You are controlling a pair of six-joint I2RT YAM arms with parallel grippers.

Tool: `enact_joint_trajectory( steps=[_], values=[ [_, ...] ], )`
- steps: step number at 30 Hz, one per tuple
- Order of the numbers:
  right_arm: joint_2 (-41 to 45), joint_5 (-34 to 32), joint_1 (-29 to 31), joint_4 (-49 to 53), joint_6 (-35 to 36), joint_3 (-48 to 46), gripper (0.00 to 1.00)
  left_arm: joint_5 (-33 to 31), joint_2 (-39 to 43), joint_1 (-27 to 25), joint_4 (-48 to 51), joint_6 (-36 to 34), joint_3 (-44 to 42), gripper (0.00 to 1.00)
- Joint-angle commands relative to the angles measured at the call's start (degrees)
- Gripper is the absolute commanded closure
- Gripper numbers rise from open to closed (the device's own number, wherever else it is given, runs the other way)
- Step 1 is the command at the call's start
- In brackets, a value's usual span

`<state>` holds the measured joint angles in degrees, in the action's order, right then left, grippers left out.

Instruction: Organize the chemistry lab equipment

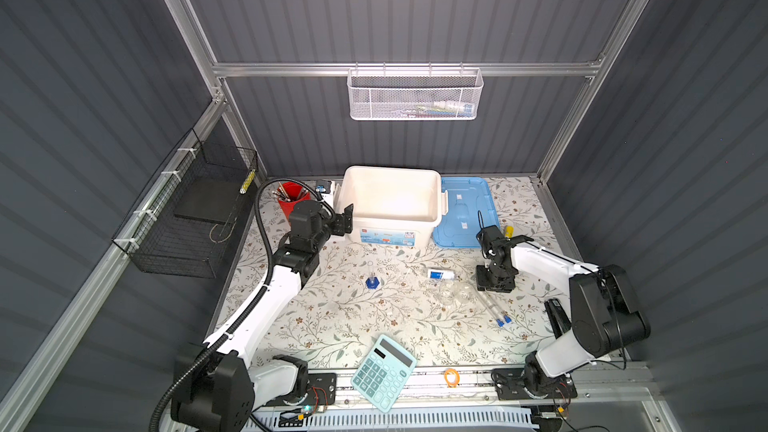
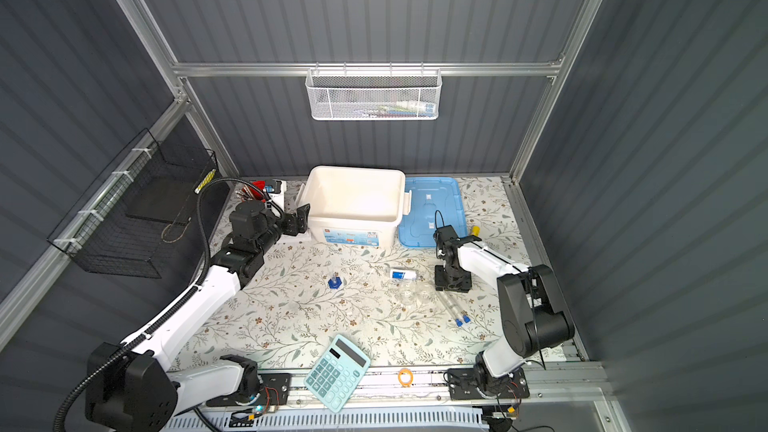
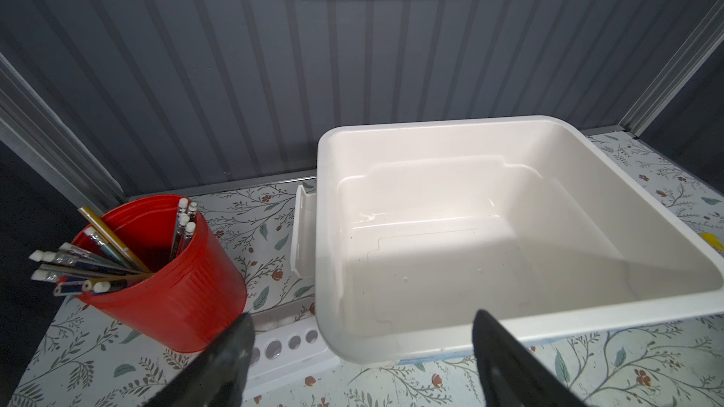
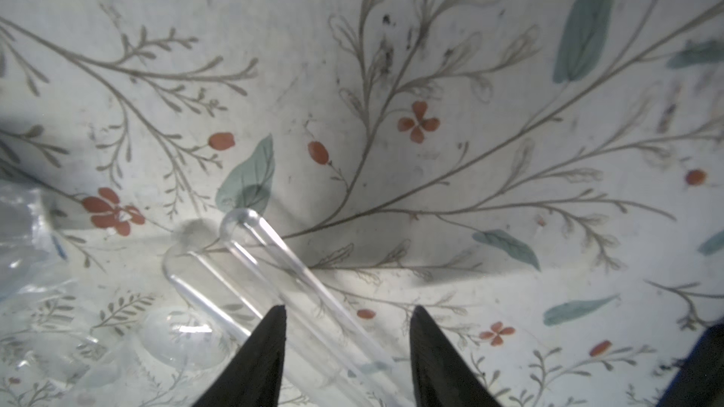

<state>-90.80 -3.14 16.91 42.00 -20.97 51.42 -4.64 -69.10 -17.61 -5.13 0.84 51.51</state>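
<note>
Two clear test tubes with blue caps point(image 1: 492, 309) point(image 2: 453, 309) lie side by side on the flowered table. My right gripper point(image 1: 494, 284) point(image 4: 348, 309) points down over their rounded ends. It is open, and one tube point(image 4: 274, 252) runs between its jaws while the other tube point(image 4: 203, 279) lies just outside. A slim cylinder on a blue hexagonal foot point(image 1: 372, 281) stands mid-table. A blue-white labelled beaker point(image 1: 439, 274) and clear flasks point(image 1: 453, 293) lie near the tubes. My left gripper point(image 1: 347, 218) point(image 3: 362, 319) is open and holds nothing, at the white bin's left front corner.
The white bin point(image 1: 432, 218) point(image 3: 325, 229) stands at the back with a blue lid point(image 1: 465, 214) to its right. A red cup of pens point(image 3: 176, 299) and a white holed rack point(image 3: 290, 346) sit left of the bin. A teal calculator point(image 1: 384, 371) lies at the front edge.
</note>
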Motion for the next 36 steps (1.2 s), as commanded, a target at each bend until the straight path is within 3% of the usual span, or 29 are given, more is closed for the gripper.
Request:
enact_joint_trajectory(
  steps=[1,15,36],
  values=[
    [-0.85,-0.32,0.14,-0.41,0.41,1.31,0.49,-0.04,1.50,-0.24,0.73,-1.19,1.67,0.13],
    [-3.01,0.06,0.06,-2.08,0.01,2.35,0.64,0.34,1.94,-0.24,0.93,-1.28,1.12,0.13],
    [-5.65,-0.05,-3.16,-4.01,-5.23,4.57,0.78,0.34,3.63,-0.24,1.26,-1.28,0.64,0.13]
  ],
)
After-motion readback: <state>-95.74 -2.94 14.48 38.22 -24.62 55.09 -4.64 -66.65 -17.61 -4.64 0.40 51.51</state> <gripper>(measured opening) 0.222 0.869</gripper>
